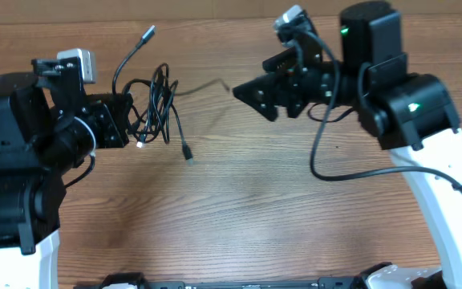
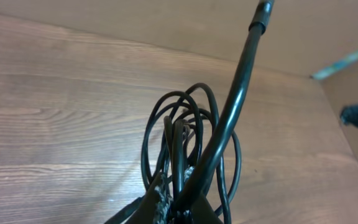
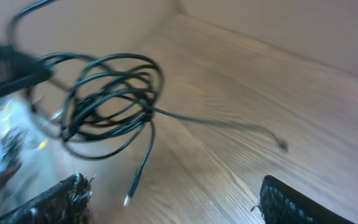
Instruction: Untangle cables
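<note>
Left gripper [image 1: 125,120]: jaws closed tight on the cables [image 1: 157,103]. In the left wrist view the pinch sits at the bottom edge, and the loops [image 2: 185,143] fan out from it above the table [image 1: 255,209].

- Bundle: a loose coil of thin black wire, just beside the left fingers, over the left half of the table.
- One stiffer strand rises up and away from the grip and ends in a plug [image 1: 148,33].
- Another strand drops toward the near side, with its plug end [image 1: 188,153] hanging in the air.
- A third, thinner strand [image 1: 207,83] sticks out right through the air toward the right arm. Its tip shows in the right wrist view [image 3: 282,145].

Right gripper [image 1: 251,96]: fingers [image 3: 61,199] spread wide with nothing between them. It points at the coil [image 3: 104,93] and sits clear of it. It does not touch the third strand's tip.
</note>
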`<state>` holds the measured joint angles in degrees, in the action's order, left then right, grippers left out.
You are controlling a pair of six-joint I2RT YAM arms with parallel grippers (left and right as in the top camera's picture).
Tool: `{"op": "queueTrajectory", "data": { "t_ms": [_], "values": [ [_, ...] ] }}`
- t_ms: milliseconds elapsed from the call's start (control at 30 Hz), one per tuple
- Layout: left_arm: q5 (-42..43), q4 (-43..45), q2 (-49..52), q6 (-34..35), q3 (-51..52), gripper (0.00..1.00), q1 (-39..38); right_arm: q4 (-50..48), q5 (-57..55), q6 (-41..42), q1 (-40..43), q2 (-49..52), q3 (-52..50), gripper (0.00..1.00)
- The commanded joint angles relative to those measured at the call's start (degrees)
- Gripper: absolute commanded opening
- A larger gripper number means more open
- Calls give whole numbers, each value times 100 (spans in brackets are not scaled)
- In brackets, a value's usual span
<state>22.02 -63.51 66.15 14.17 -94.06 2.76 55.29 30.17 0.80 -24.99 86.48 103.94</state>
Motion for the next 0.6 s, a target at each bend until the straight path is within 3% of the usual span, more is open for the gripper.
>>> {"op": "queueTrajectory", "data": {
  "t_ms": [0,67,233,333,433,567],
  "values": [
    [-437,175,92,560,-59,4,20,-109,-2190,2028,-293,17,61,91],
    [-433,232,92,579,-59,4,15,-258,-2376,2616,-391,48,4,100],
    [-437,254,81,579,-61,4,-129,-765,-2221,3818,-621,256,-109,100],
    [-446,256,81,588,-61,4,-254,-920,-2247,4024,-734,466,-111,84],
    [-455,273,85,601,-61,4,-402,-918,-2260,4684,-791,719,-111,84],
    [-608,310,87,627,-59,4,-579,-944,-2184,4896,-837,1008,-111,84]
  ]
}}
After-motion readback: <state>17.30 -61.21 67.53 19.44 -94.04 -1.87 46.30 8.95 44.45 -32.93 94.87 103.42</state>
